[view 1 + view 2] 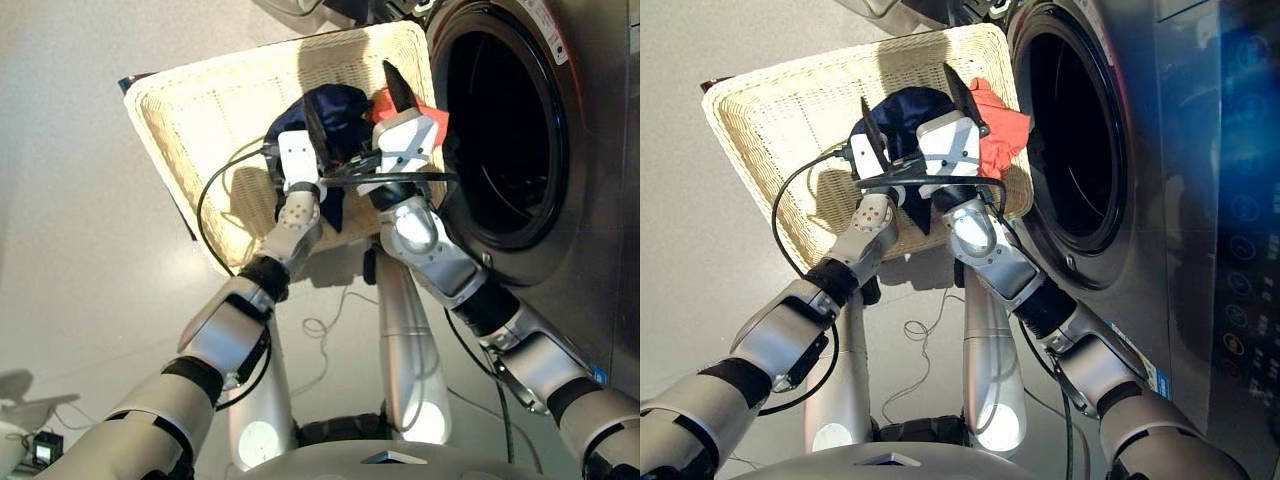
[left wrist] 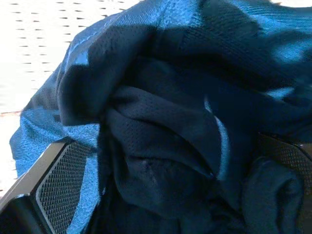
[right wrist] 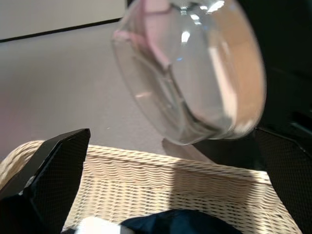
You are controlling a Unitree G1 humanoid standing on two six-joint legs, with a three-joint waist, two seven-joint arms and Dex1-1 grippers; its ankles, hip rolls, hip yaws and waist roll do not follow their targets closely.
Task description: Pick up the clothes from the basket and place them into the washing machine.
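Looming on the right is the washing machine [image 1: 560, 150], its round drum mouth [image 1: 500, 130] gaping dark and open, and its glass porthole door [image 3: 195, 73] is swinging out clear in the right wrist view. Sitting just beside that mouth on the floor is the basket [image 1: 200, 120], a wide cream wicker tray, and the clothes are bunching at its near-machine end: the navy blue garment [image 1: 335, 115] is heaping up in the middle, the coral red garment [image 1: 430, 120] is lying against the rim nearest the drum, and the black one I cannot pick out with confidence. The left pincer [image 1: 310, 150] is pressing into the navy heap, its fingers [image 2: 58, 180] standing apart with folds of mesh cloth filling the gap between them, so it is not clamping anything yet by my reading. The right pincer [image 3: 165, 185] is hovering above the pile, spread wide and holding nothing. This cloth is looking light, limp and thin, likely to drape and trail rather than keep a shape; I am judging that the thick crumpled ridge at the middle of the navy bundle is offering the surest bite, since a loose edge is liable to slip out or drag on the wicker.
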